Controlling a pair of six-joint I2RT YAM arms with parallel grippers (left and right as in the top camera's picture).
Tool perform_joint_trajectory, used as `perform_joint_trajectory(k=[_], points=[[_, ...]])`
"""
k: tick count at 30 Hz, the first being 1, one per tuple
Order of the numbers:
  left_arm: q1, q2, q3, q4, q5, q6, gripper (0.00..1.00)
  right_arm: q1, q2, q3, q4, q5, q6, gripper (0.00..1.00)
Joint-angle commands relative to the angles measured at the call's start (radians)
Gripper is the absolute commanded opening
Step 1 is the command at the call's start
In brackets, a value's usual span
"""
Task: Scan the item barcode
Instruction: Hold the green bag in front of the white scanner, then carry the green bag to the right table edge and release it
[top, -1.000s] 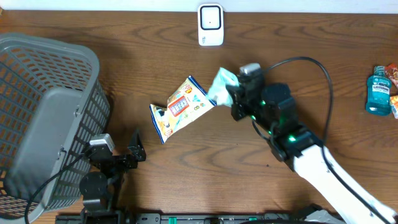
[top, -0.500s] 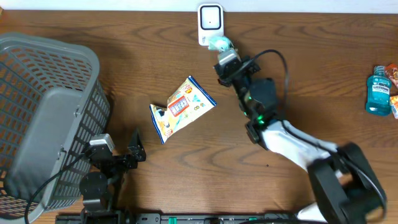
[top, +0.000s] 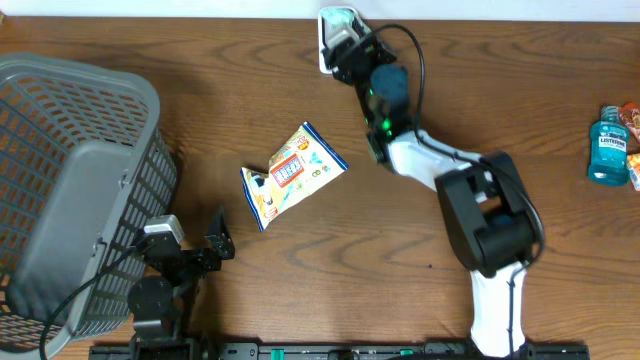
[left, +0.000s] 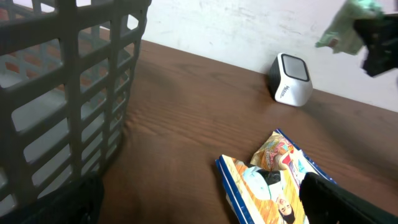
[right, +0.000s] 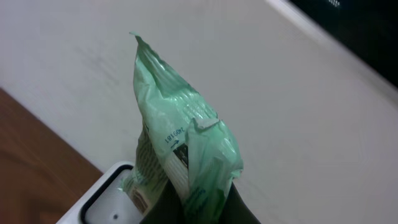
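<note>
Right claw (top: 347, 42) is pinching the green packet (right: 186, 149), jaws pressed tight on its lower end, and the arm is stretched long to the desk's (top: 200, 60) far edge. The packet's upright, right over the scanner (right: 104, 200). The wrist view catches small printed digits on its seam; overhead hides them. Left claw (top: 215, 247) sits spread wide at the near edge beside the grey basket (top: 70, 180). A snack bag (top: 292, 172) lies mid-desk. Dark wood, white wall.

One each: basket (top: 150, 100), scanner (left: 291, 79), snack bag (top: 292, 172), green packet (right: 180, 162), mouthwash (top: 608, 145).
</note>
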Motion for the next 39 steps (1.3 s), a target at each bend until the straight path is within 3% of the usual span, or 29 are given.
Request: perform_joint_trajectory(k=[1,8,14,21,30,35,39], points=[[0.003,0.000,-0.016,-0.024,0.016,0.002,1.00,-0.008,0.106,0.152,-0.005,0.007,0.014,0.01],[0.003,0.000,-0.016,-0.024,0.016,0.002,1.00,-0.006,0.243,0.343,-0.054,0.015,0.023,0.01],[0.003,0.000,-0.016,-0.024,0.016,0.002,1.00,-0.004,0.258,0.351,-0.074,0.025,0.024,0.01],[0.003,0.000,-0.016,-0.024,0.016,0.002,1.00,-0.008,0.182,0.352,-0.113,0.364,0.202,0.01],[0.003,0.000,-0.016,-0.024,0.016,0.002,1.00,-0.120,-0.043,0.352,-0.578,0.958,0.206,0.01],[0.003,0.000,-0.016,-0.024,0.016,0.002,1.00,-0.286,-0.042,0.344,-0.853,0.954,0.251,0.01],[0.003,0.000,-0.016,-0.024,0.016,0.002,1.00,-0.430,-0.022,0.328,-1.134,0.840,0.429,0.01]])
